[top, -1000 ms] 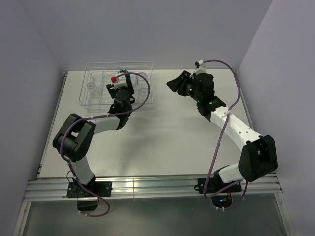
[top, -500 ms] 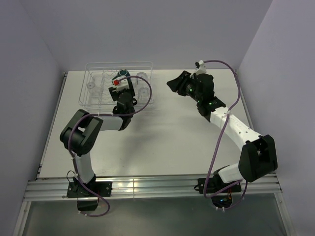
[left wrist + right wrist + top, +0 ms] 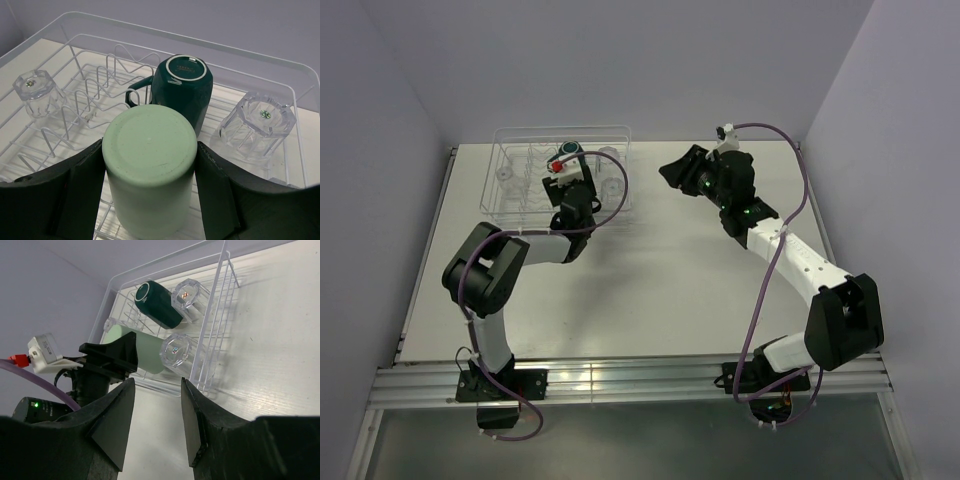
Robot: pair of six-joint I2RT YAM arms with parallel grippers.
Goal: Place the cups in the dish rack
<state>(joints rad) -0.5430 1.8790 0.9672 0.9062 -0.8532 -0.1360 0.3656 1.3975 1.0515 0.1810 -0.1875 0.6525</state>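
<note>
Within left pincer (image 3: 150,192): mint cup (image 3: 148,150)

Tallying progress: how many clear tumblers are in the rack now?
3. One tumbler beside the green mug, another beside the mint cup, a third at the rack's far-left end. None seems hidden.
</note>
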